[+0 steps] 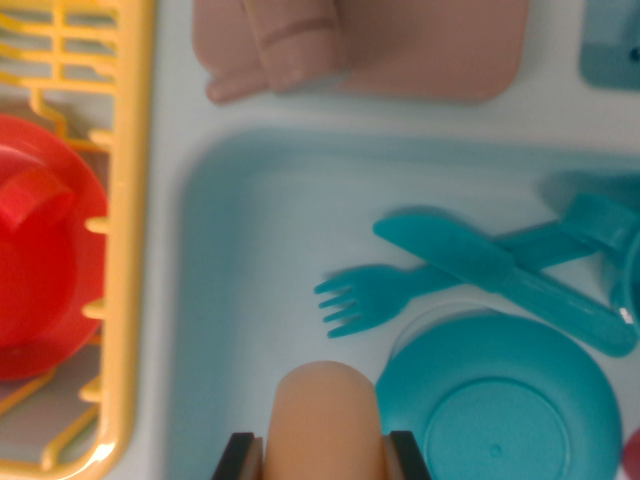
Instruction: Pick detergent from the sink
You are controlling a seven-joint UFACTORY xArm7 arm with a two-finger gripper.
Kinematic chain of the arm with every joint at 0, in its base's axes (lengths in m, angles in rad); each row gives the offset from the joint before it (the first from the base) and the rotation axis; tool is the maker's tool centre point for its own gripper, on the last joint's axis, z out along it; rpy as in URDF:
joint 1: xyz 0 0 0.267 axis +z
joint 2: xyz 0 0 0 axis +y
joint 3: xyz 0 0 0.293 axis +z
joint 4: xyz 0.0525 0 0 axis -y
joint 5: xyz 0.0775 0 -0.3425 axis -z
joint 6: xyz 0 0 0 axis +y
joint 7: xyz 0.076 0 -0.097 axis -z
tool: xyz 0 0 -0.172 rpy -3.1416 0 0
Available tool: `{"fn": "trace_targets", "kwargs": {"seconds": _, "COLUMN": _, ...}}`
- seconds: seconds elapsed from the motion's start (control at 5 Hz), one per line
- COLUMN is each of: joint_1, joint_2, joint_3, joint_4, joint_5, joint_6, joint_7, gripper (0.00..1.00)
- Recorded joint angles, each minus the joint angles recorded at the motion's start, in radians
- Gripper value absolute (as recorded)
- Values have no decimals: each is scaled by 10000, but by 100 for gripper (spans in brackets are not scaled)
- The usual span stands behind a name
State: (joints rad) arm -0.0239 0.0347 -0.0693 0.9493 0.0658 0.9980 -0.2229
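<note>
Pincer: the pincer (325, 455) sat at the bottom edge of the wrist view, its two dark fingertips (238, 456) pressed against either side of the detergent bottle, clenched on it.
Detergent bottle: the peach-coloured detergent bottle (327, 420) stood between the fingertips, its rounded end pointing up the frame, over the lower part of the sink basin.
Sink: the pale blue sink (250, 260) filled the middle of the view, with a rounded rim.
Fork: a teal fork (375, 297) lay in the sink, tines toward the wrist view's left.
Knife: a teal knife (500, 275) lay diagonally across the fork's handle, touching it.
Plate: a teal plate (497, 400) rested in the lower right of the sink, just beside the bottle, its rim meeting the knife's end.
Cup: a teal cup (610, 240) showed partly at the wrist view's right edge.
Drying rack: a yellow drying rack (130, 230) stood at the wrist view's left, outside the sink.
Red dish: a red dish (45, 250) sat in the rack.
Pink piece: a blurred pink piece (360, 45) lay on the counter (170, 90) above the sink; what it was could not be told.
</note>
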Motion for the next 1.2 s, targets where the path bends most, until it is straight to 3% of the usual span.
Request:
{"fn": "trace_targets", "kwargs": {"seconds": 0.2, "joint_1": 1, "joint_2": -104, "joint_3": -2, "joint_4": 299, "joint_5": -18, "joint_6": 402, "joint_7": 27, "gripper": 100}}
{"fn": "trace_targets", "kwargs": {"seconds": 0.4, "joint_1": 1, "joint_2": -104, "joint_3": -2, "joint_4": 299, "joint_5": -18, "joint_6": 402, "joint_7": 27, "gripper": 100}}
{"fn": "trace_targets", "kwargs": {"seconds": 0.6, "joint_1": 3, "joint_2": -218, "joint_3": -4, "joint_4": 628, "joint_5": -37, "joint_6": 843, "joint_7": 56, "gripper": 100}}
{"fn": "trace_targets", "kwargs": {"seconds": 0.8, "joint_1": 3, "joint_2": -218, "joint_3": -4, "joint_4": 628, "joint_5": -37, "joint_6": 843, "joint_7": 56, "gripper": 100}}
{"fn": "trace_targets", "kwargs": {"seconds": 1.0, "joint_1": 5, "joint_2": -336, "joint_3": -7, "joint_4": 970, "joint_5": -57, "joint_6": 1303, "joint_7": 86, "gripper": 100}}
{"fn": "trace_targets", "kwargs": {"seconds": 1.2, "joint_1": 5, "joint_2": -336, "joint_3": -7, "joint_4": 970, "joint_5": -57, "joint_6": 1303, "joint_7": 86, "gripper": 100}}
